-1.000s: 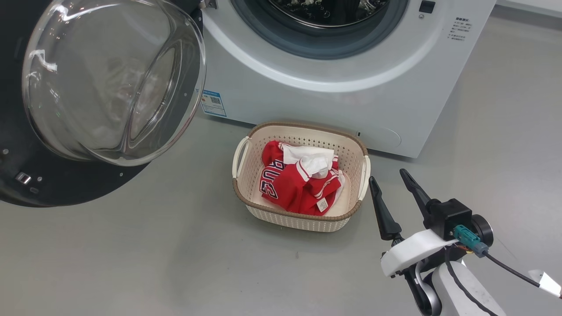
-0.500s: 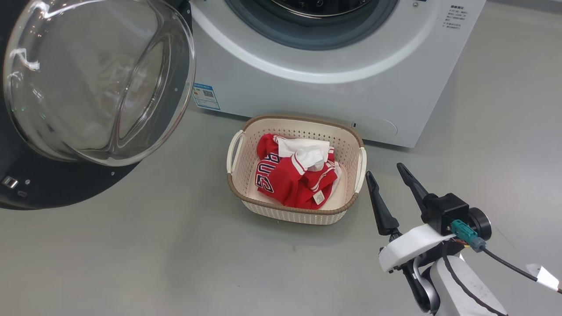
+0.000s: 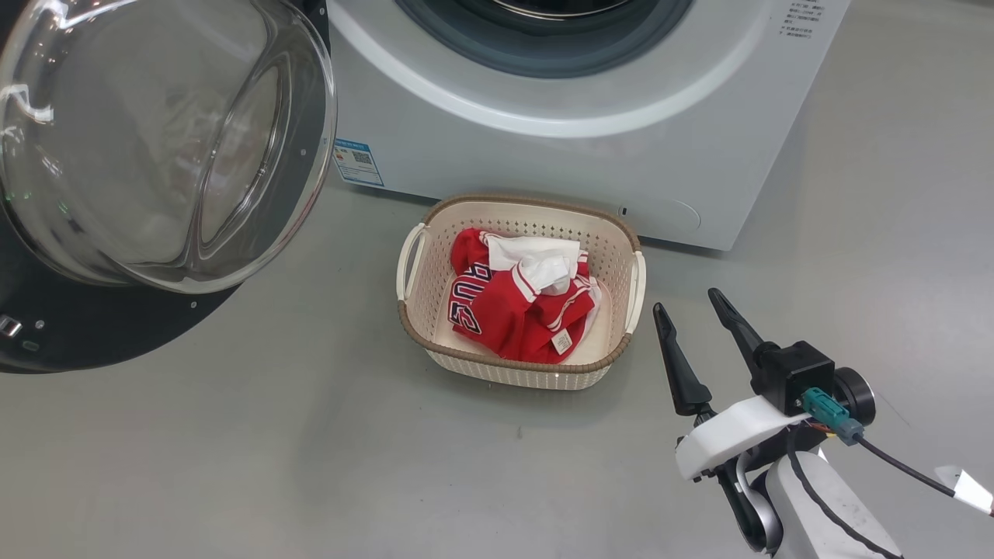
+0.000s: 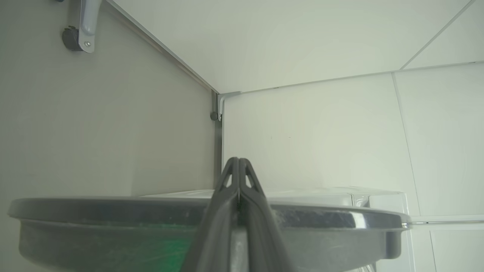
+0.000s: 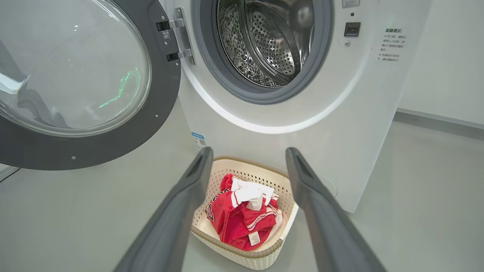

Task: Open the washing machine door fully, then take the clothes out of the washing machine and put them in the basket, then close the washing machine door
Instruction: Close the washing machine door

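Starting on our left: the washing machine door (image 3: 155,147) is swung wide open. Its glass bowl bulges our way inside the black rim, and it's hinged on the machine's left side. In the left wrist view our left end effector (image 4: 239,161) is clamped completely closed, both fingers flat against each other with nothing between them. The fingers cross in front of the door's grey outer edge, but we honestly can't tell if they touch it.

Next over is the washing machine (image 3: 559,147), with its white front, grey gasket and a small blue label (image 3: 358,161) at the lower left corner. The right wrist view looks straight into the perforated steel drum (image 5: 270,41).

The basket (image 3: 613,248) sits on the floor (image 3: 233,450), right at the foot of the machine. The clothes (image 3: 505,314) are bunched up inside it, red with a bit of white lining flipped up on top and a small tag toward the near rim.

Furthest right, our right end effector (image 3: 686,301) hangs just beside the basket's right handle. Its fingers are spread wide apart, gripping nothing, with the tips aimed at the machine.
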Robot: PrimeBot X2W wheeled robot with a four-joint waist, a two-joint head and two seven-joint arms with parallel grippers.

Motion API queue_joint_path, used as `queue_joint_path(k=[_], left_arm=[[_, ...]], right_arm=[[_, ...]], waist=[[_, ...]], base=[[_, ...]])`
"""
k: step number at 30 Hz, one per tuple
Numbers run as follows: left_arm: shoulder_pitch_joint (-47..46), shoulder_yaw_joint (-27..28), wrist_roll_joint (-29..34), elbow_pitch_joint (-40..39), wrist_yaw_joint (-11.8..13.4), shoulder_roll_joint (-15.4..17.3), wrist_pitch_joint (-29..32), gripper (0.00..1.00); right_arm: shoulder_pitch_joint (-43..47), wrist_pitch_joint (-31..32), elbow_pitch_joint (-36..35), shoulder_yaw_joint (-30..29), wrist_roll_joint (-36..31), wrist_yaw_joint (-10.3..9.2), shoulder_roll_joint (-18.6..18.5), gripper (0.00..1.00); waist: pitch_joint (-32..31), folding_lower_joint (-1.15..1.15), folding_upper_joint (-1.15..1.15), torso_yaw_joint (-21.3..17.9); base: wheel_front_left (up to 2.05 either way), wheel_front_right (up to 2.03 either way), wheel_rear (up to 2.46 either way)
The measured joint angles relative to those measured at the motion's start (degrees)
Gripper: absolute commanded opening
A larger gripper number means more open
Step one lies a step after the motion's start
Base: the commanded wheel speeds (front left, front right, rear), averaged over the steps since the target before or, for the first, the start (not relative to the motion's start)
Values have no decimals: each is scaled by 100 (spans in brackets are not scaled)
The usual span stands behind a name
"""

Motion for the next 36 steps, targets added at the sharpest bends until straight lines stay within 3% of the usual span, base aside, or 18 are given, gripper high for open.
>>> queue_joint_path(k=[21,36], left_arm=[[-1,-171,-386,113,-466,100,1427,0],[64,-225,-800,5,-644,41,2579,0]], right_arm=[[-87,0,75,-96,4,0,1,100],[-87,0,115,-129,26,13,1,100]], waist=[[31,0,0,135],[25,0,0,159]], base=[[0,0,0],[0,0,0]])
